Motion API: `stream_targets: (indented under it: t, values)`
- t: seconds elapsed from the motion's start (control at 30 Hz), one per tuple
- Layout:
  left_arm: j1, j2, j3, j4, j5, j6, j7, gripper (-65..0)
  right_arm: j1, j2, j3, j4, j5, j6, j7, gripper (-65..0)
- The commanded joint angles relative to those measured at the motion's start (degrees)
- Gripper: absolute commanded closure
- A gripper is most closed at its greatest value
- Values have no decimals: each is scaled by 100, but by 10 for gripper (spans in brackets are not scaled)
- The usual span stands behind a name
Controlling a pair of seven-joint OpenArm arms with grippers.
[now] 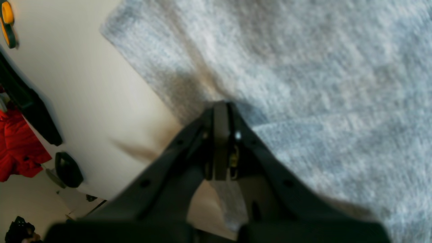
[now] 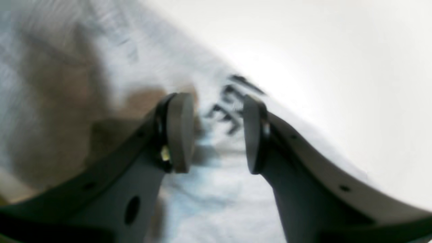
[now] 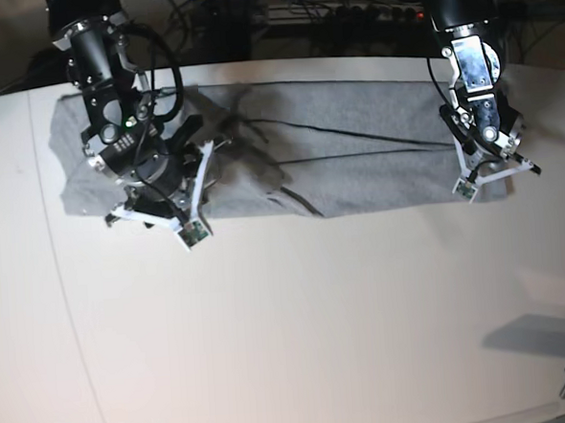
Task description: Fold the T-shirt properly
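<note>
Hovering at the left of the base view, the right gripper (image 3: 158, 214) has its flat pads apart over the T-shirt's (image 3: 356, 159) soft heather-grey knit, gripping nothing. The shirt lies as a long, wrinkled band across the pale table (image 3: 299, 325). Over on the right, the left gripper (image 3: 492, 181) is closed above its edge.

We can read nothing for certain. We see black block lettering (image 2: 233, 101) on the T-shirt (image 2: 216, 202) in the right wrist view, lying in the gap between the two fingers (image 2: 180, 131) and just beyond their tips, but it is too blurred for us to make out any letter. In the other two views we find no text or label that can be read.
</note>
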Motion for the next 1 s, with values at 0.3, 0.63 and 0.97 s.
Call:
stream_targets:
  t: [0.3,0.63,0.97]
  values:
    - [-1,-32,-23,101,-7,-71,127,0,-203,88,349,-197,-9,-5,63,-9]
    - [-1,-24,-23,119,-7,-71,127,0,-406,-202,313,-444,0,4,72,-9]
    - [8,-15,4,119,-7,-71,127,0,-573,-272,305,-408,624,13,46,-9]
